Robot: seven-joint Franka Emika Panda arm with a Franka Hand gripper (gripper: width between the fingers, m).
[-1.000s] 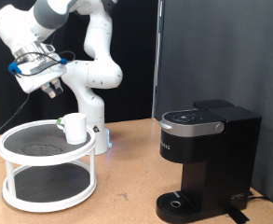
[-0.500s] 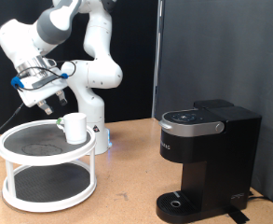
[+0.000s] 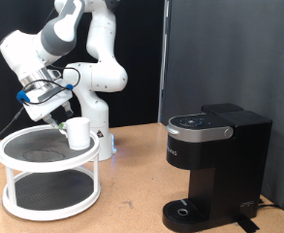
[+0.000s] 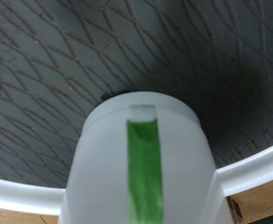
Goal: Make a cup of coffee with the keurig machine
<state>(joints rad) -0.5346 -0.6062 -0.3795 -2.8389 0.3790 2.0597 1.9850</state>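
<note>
The cup is a small white mug standing on the top shelf of a white two-tier round rack, at the exterior view's left. My gripper hangs just above and to the left of the cup, tilted towards it. A green strip shows at the cup's side. In the wrist view the cup fills the middle, white with a green stripe, on the black mesh shelf; my fingers do not show there. The keurig machine stands black and lid-down at the right, nothing on its drip base.
The rack's white rim curves around the cup. The arm's white base stands right behind the rack. The wooden table lies between rack and machine. A black curtain hangs behind.
My gripper has come down and moved a little to the right, from high above the rack's left side to just beside the cup. Cup and machine have not moved.
</note>
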